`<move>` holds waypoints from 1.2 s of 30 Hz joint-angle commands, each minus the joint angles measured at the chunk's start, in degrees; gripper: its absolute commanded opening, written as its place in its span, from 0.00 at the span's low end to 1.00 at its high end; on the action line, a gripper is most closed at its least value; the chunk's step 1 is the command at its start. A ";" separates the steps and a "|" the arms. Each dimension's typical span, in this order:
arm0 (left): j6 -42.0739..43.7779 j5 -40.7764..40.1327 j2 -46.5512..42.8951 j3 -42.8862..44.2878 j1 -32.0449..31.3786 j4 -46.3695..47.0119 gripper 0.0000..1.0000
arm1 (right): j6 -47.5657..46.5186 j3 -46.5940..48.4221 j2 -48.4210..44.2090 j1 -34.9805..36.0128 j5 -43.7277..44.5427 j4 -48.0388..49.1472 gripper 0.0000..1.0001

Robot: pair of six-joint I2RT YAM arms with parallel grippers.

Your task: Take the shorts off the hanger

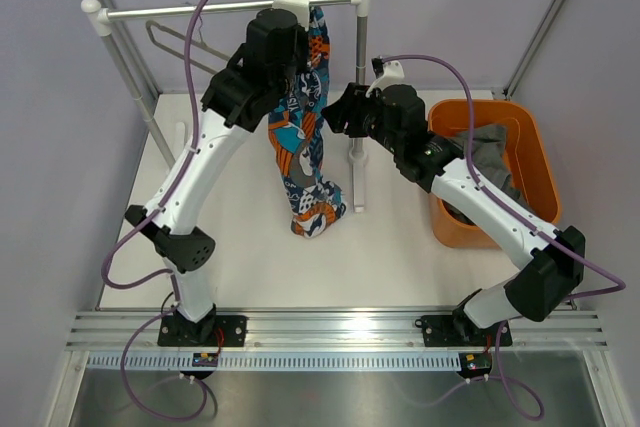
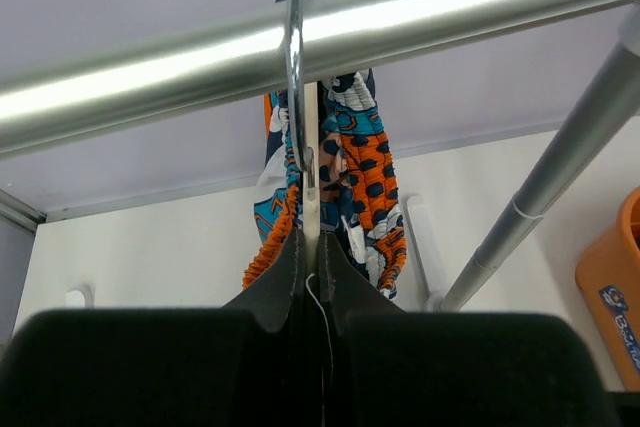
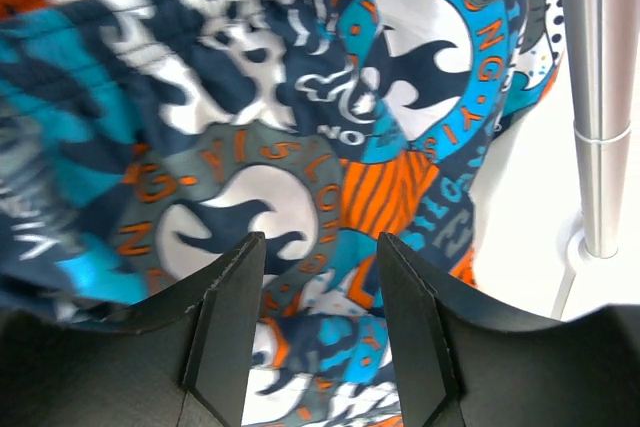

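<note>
Left wrist view: left tool (image 2: 311, 249) pinched shut on cream-white hanger (image 2: 311, 172) under its wire hook (image 2: 296, 57), steadying it on silver rail (image 2: 150, 77); right tool (image 3: 320, 252) part open, empty, facing draped teal-orange printed shorts (image 3: 330, 127).

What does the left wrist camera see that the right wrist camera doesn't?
Only the left wrist view shows the metal hook over the silver rail, the left gripper shut on the hanger below it, and an edge of the orange bin. Only the right wrist view shows the right gripper, open, facing the print up close. Both show the shorts and a rack pole.
</note>
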 commanded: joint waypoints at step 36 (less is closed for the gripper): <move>-4.86 37.06 -39.63 -41.82 -2.40 -1.44 0.00 | -7.03 1.88 -15.10 7.84 3.68 -19.42 0.64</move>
